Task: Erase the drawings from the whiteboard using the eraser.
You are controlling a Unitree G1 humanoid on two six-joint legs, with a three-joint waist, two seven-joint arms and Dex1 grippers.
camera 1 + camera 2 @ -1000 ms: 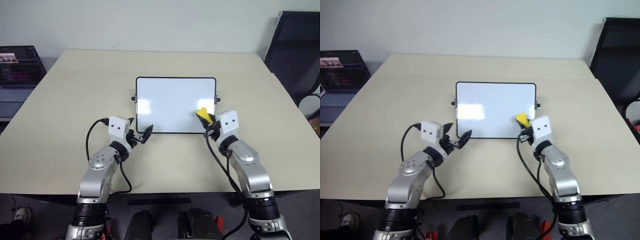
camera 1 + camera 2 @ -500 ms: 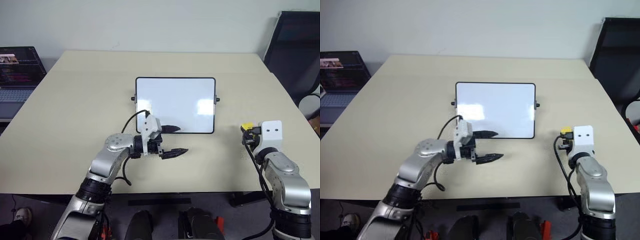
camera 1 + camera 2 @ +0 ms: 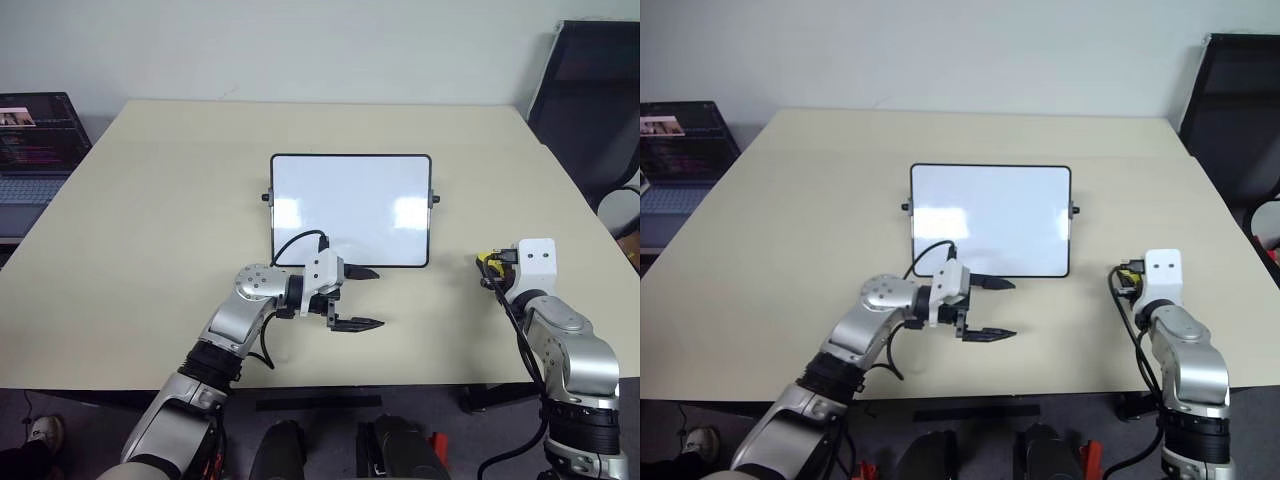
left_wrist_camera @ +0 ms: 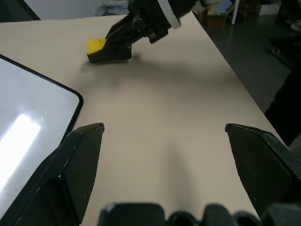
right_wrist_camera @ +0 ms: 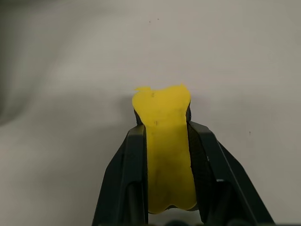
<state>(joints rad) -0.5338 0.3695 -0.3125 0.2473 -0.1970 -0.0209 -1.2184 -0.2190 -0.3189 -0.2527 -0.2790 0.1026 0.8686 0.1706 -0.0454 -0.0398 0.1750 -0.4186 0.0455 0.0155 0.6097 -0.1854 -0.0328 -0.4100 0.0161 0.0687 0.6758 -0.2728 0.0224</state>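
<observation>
The eraser has been carried off the whiteboard to its right, clamped in the right gripper. The left gripper is spread wide below the whiteboard. No drawings appear to remain; erasing is judged complete.

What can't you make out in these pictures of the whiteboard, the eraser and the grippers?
- Drawings: none discernible on the whiteboard; glare patches in the eye views.
- Eraser: dark underside hidden in the right wrist view, sides covered by right gripper fingers.
- Whiteboard: cut off by the left wrist view's edge, beside the left gripper.
</observation>
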